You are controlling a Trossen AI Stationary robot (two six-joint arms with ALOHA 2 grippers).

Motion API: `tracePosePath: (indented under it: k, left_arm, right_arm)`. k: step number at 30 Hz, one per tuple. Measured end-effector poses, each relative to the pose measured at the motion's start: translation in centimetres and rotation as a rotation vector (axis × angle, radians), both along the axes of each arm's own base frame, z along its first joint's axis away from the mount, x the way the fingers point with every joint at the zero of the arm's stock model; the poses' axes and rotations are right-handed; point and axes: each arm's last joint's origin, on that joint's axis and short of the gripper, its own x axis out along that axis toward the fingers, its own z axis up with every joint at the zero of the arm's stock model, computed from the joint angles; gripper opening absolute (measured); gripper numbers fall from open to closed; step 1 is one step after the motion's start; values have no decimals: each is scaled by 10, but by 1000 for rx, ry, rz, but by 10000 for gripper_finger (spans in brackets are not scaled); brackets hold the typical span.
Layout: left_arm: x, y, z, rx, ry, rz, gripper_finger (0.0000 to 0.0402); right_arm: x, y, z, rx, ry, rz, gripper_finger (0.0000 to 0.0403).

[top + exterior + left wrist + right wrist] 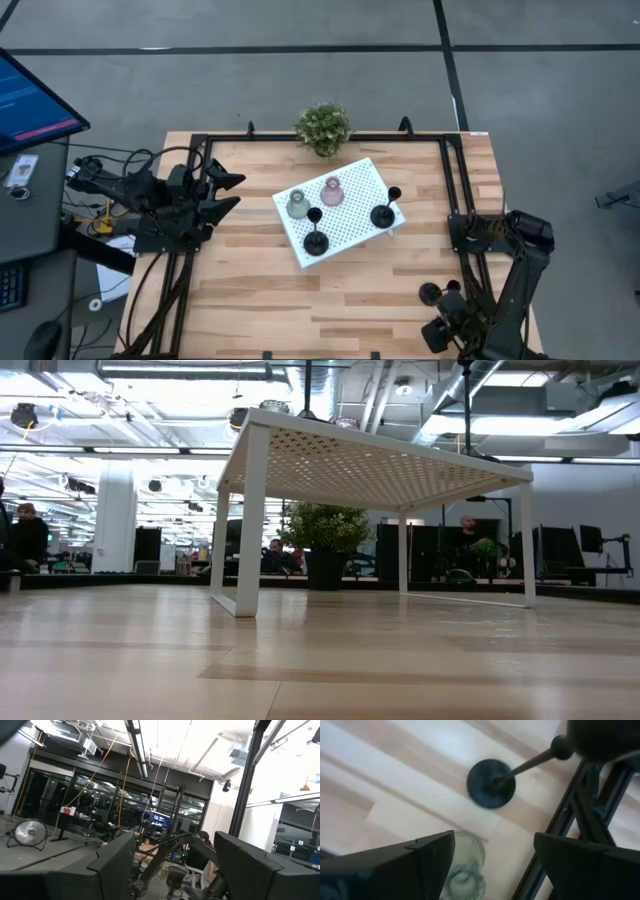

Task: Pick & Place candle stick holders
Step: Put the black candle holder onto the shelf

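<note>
The white perforated tray (352, 190) stands mid-table on its legs (250, 540). On it stand an olive-green holder (298, 204), a pink holder (332, 190) and two black holders (316, 240) (383, 213). A third black holder (432, 294) (490, 782) stands on its round base on the table by the near right corner. A second olive-green holder (465, 870) shows only in the right wrist view, low between the fingers. My right gripper (440, 328) (495, 865) is open above the table there. My left gripper (228, 192) (175, 865) is open at the table's left, pointing right.
A green potted plant (323, 128) stands at the table's far edge behind the tray. Black frame rails (455, 180) run along the table's left and right sides. A monitor and cables (40, 110) lie off the table's left. Bare wood lies in front of the tray.
</note>
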Motion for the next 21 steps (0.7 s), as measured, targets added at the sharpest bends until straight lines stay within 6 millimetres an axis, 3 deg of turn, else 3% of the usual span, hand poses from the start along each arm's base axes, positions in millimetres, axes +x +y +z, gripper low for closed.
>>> tracePosePath:
  k: [16, 21]
  left_arm:
    - [0, 0, 0, -11, 0, 5, 274]
    - [0, 1, 0, -6, 2, 15, 274]
  right_arm:
    - [1, -17, -31, -141, -48, 14, 265]
    - [3, -18, -32, -164, -90, 29, 238]
